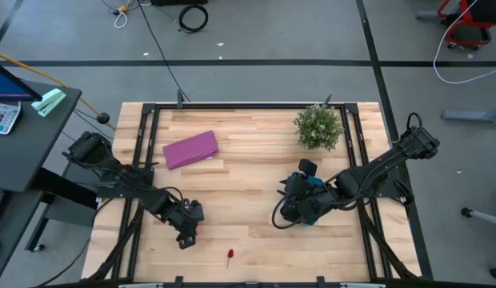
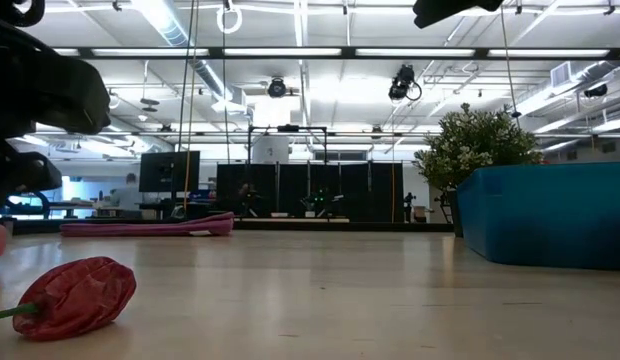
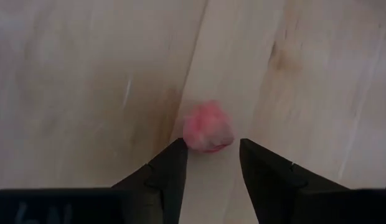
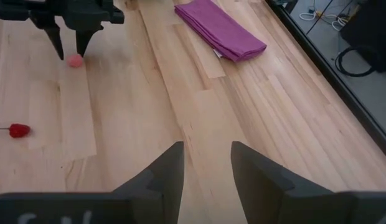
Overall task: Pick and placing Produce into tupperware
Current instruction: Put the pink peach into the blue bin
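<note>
While the left gripper point(image 3: 211, 163) hangs over the near-left part of the surface point(image 1: 248, 160), its fingers stand partly open with a small pink piece point(image 3: 207, 127) of produce lying just ahead of the tips, not yet between them; from the right wrist view the same fingers point(image 4: 56, 38) straddle the pink piece point(image 4: 75, 60) from above, and nothing is held. To do this pick well, I would judge the gripper should come a little further forward and down so the piece sits squarely between the fingers before they close, since it is small, rounded and likely to squirt out of an off-centre pinch. A second piece, a red one with a green stem point(image 1: 230, 255), lies at the near edge, a little right of the left gripper, and waits its turn. The tupperware point(image 1: 314, 185), teal-blue, sits on the right side under the right gripper point(image 4: 206, 160), whose fingers are partly open and empty in its own view. A plant point(image 1: 318, 126) stands at the far right and a purple cloth point(image 1: 190, 149) at the far left, both well clear of the carry path.
</note>
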Robot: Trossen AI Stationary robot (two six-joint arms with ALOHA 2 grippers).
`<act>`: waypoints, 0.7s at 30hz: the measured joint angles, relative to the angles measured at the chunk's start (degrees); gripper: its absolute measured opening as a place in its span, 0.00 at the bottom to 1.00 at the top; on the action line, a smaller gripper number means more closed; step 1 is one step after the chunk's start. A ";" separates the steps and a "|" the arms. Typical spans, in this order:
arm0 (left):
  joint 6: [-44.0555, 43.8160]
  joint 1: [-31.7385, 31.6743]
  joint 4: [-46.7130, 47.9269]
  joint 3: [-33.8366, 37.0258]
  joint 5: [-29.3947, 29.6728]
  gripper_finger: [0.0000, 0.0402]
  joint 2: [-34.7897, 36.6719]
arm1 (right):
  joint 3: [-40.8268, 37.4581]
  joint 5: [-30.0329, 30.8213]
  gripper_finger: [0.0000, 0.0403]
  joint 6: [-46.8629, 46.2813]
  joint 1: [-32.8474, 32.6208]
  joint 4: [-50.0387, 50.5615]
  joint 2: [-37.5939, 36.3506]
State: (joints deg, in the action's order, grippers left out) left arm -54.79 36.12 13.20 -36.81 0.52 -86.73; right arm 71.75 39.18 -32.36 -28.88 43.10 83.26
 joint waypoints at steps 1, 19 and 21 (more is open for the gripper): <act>0.01 -0.02 -0.07 0.01 0.06 0.40 -0.37 | 0.00 0.02 0.35 0.00 0.00 -0.05 0.00; 0.05 0.04 -0.53 0.14 4.49 0.28 -1.08 | 0.00 0.02 0.35 -0.02 0.00 -0.11 0.00; 0.07 0.04 -0.58 0.14 5.31 0.24 -1.08 | 0.00 0.10 0.35 -0.02 0.00 -0.10 0.00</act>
State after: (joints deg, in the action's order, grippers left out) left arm -54.72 36.16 12.62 -36.67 5.82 -87.81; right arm 71.75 39.28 -32.38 -28.88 43.00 83.26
